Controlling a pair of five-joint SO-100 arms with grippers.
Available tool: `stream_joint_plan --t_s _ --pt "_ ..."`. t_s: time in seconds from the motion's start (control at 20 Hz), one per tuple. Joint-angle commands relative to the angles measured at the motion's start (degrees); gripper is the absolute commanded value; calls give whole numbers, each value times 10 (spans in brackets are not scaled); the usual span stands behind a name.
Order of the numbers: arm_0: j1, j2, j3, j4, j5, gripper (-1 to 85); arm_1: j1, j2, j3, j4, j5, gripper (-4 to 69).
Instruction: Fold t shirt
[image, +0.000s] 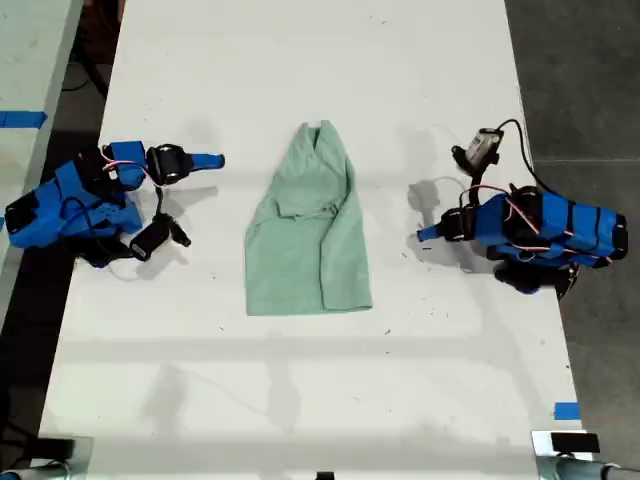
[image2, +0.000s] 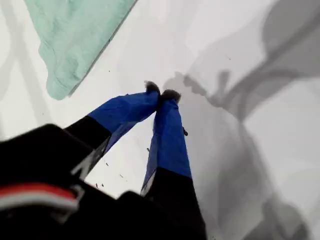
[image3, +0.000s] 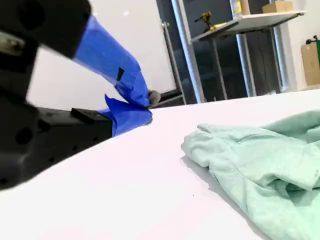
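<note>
Exterior view: my first end effector (image2: 161, 93) and my second end effector (image3: 145, 107) closed, empty, apart from the t shirt (image: 310, 230).

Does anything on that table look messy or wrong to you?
Only mildly. The t shirt is folded unevenly: it is narrow at its far end, wider at its near end, and one flap lies rumpled across it. Nothing looks spilled or damaged. My first gripper and second gripper rest shut and empty beside it.

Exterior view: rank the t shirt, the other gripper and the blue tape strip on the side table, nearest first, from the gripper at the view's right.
1. The t shirt, mid-table, just beside my first gripper.
2. My second gripper, beyond the shirt, towards the exterior view's left.
3. The blue tape strip, at that view's far left edge.
</note>
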Motion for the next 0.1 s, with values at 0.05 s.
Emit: stream_joint_plan --t_s 0.05 --pt "-4 6 23 1 -12 -3 1 6 32 4 11 19"
